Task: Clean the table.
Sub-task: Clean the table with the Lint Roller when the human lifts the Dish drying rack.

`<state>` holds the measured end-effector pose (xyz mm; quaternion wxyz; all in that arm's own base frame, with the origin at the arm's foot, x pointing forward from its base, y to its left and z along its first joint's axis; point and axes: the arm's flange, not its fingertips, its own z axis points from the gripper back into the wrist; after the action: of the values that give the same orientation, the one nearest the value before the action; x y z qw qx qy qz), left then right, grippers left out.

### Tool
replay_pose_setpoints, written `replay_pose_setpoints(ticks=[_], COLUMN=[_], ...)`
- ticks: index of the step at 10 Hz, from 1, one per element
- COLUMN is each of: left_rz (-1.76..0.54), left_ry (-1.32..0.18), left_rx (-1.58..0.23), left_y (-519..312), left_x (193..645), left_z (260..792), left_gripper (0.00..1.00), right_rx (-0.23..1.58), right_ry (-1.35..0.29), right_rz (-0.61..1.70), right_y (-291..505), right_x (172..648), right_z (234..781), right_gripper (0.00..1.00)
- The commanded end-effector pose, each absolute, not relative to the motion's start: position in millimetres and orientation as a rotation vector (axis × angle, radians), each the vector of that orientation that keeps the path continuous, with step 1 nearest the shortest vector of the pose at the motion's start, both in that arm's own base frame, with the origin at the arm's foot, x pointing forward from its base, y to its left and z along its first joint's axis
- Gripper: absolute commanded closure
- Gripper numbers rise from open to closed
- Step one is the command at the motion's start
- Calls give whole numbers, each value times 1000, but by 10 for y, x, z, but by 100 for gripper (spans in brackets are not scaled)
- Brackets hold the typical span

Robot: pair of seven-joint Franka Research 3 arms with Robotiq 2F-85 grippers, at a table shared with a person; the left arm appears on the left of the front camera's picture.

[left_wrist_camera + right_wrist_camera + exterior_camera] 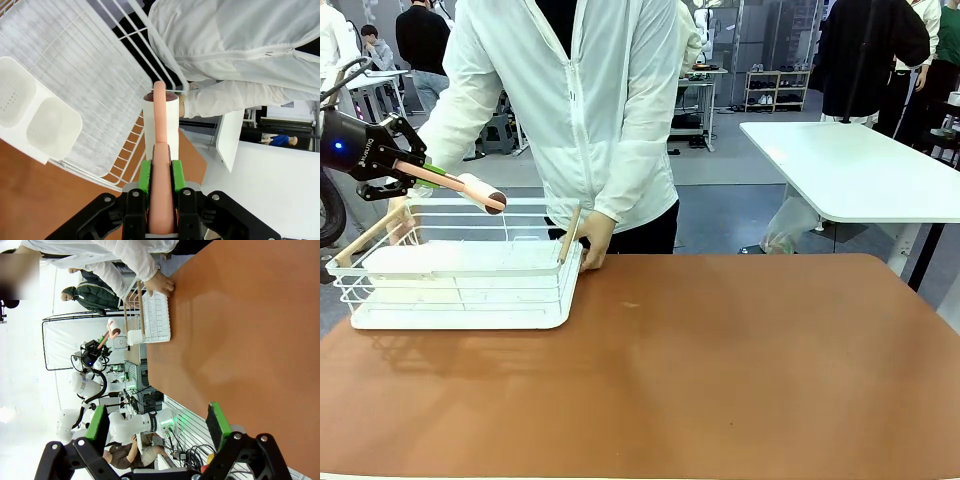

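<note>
Reddish-brown table (720, 370) fills the foreground. The right gripper (157, 421), fingers spread on nothing, faces its top. At ten o'clock a white wire basket (460, 305) stands on the table's left end. Above the basket the left gripper (415, 172) pinches the pink handle of a lint roller (480, 192), roll toward four o'clock. A person's hand (592, 240) holds the basket's right corner.

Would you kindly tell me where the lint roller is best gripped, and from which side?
Take the lint roller by its slim pink handle, coming from the butt end, away from the white roll. The handle fits between the pads, as the left tool grips it now, and the roll stays free.
</note>
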<state>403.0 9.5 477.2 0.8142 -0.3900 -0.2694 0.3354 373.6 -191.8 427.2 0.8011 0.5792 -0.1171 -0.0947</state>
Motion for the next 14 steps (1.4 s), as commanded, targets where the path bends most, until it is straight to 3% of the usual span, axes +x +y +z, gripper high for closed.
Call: replay_pose_setpoints(ticks=[1,14], left_rz=[711,711], left_ry=[-571,-571], left_rx=[-833,-833], left_y=[93,93], left_x=[4032,4032], left_z=[4785,4785], left_gripper=[99,99], right_rx=[1253,1253], right_ry=[-256,-256], right_rz=[-196,-196], right_y=[-1912,-1912], right_x=[3730,3730], right_z=[4288,4288], right_gripper=[0,0])
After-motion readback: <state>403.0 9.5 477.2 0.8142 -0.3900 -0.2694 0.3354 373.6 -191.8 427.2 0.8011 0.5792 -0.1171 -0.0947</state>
